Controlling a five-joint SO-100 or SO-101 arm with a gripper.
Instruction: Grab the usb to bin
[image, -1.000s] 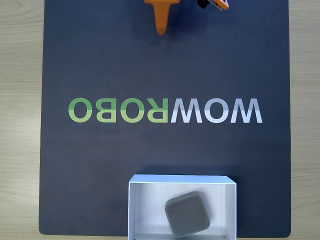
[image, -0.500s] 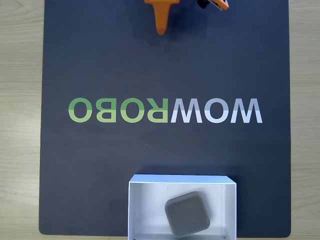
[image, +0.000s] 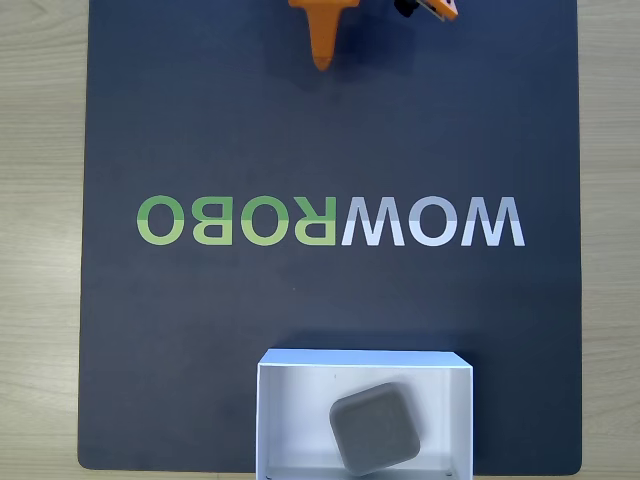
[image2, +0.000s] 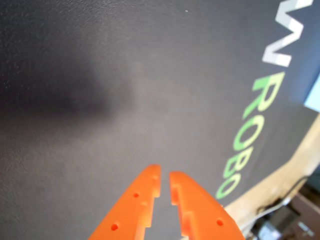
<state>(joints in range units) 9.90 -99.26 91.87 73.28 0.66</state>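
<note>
We see a pale wood-grain tabletop (image: 40, 200) carrying a large dark grey mat (image: 330, 130) with rounded lower corners, printed with the upside-down word WOWROBO (image: 330, 221), the ROBO half in green and the WOW half in pale grey. In the wrist view the same dark mat (image2: 125, 90) shows a soft shadow across its upper left, the green and white lettering (image2: 252, 125) runs down the right side, and beyond the mat's edge we make out a strip of light wood and some blurred dark clutter with a cable at the lower right corner. The small flat matte grey square block with rounded corners (image: 375, 426) is turned somewhat askew to the walls around it, and its top looks plain and unmarked. It lies on the white floor of the white rectangular shallow box with thin walls (image: 290, 420), right of the box's middle in the fixed view; the box sits at the mat's bottom edge, cut off by the frame. At the top of the fixed view an orange pointed part of the robot arm (image: 322, 35) hangs over the mat, well apart from the box. In the wrist view we find the orange fingers (image2: 165, 189) nearly pressed together, only a thin slit between them, pinching nothing.
</note>
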